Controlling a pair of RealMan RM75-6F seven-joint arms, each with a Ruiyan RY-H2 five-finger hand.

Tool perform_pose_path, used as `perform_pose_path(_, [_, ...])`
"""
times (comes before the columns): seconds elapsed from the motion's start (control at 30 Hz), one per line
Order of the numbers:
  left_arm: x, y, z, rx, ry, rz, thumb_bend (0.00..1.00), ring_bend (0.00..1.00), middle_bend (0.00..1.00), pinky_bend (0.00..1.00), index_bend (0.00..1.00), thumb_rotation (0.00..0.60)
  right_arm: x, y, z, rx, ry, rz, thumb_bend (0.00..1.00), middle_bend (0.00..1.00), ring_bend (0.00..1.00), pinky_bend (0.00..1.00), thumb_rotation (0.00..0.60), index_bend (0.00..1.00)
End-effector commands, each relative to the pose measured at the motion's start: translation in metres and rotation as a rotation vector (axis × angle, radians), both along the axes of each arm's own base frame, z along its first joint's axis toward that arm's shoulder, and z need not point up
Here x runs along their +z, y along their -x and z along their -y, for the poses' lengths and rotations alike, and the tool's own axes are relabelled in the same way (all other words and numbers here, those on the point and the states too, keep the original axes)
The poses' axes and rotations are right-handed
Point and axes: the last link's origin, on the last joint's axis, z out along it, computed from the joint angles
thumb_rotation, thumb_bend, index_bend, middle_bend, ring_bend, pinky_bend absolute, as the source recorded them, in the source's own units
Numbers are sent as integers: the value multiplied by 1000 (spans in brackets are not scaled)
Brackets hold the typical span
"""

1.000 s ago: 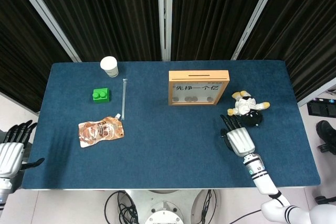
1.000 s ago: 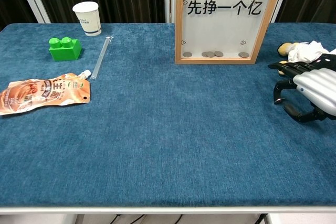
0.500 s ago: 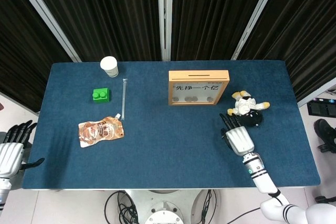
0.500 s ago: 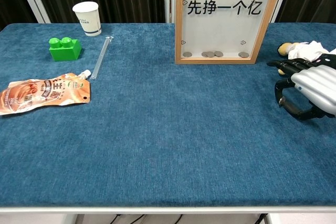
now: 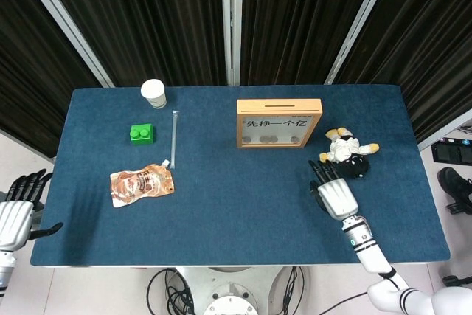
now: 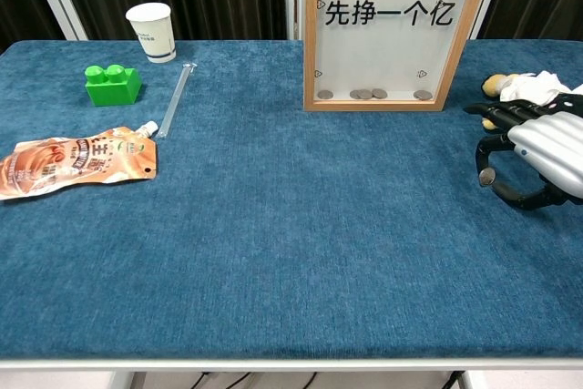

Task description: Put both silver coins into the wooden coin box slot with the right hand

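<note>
Wooden box (image 6: 388, 32) stands upright mid-table, slot up, coins already behind its glass | right hand (image 6: 537, 157) hovers low by the toy (image 5: 346, 154), fingers curled, apparently pinching a silver coin (image 6: 487, 176) (small, hard to confirm) | left hand (image 5: 16, 212) idle, fingers spread, off-table.

Your head view looks down from high above and takes in the whole table (image 5: 243, 204), far edge at the top. Your chest view sits low at the near edge, close, facing the far edge. Both show the box (image 5: 279, 123) and the cup (image 6: 152, 31).
</note>
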Motion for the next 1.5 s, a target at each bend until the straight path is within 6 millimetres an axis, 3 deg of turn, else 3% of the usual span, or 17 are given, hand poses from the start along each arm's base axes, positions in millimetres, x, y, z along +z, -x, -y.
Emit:
perform_pose_path(0.03, [0, -1, -1, -3, 2, 3, 23, 0, 8, 0, 48, 600, 1, 0, 0, -1, 0, 2, 353, 29, 0, 0, 600, 478])
perform_pose_path(1.07, [0, -3, 2, -11, 8, 10, 23, 0, 7, 0, 48, 600, 7, -6, 1, 17, 21, 57, 331, 45, 0, 0, 600, 676])
perform_pose_path(1.3, [-1, -4, 3, -12, 10, 6, 23, 0, 8, 0, 48, 600, 43, -31, 4, 107, 121, 182, 330, 52, 0, 0, 600, 714])
perform_pose_path(1.5, [-1, -7, 4, -26, 6, 8, 23, 0, 7, 0, 48, 600, 103, -80, 13, 184, 216, 313, 329, 56, 0, 0, 600, 723])
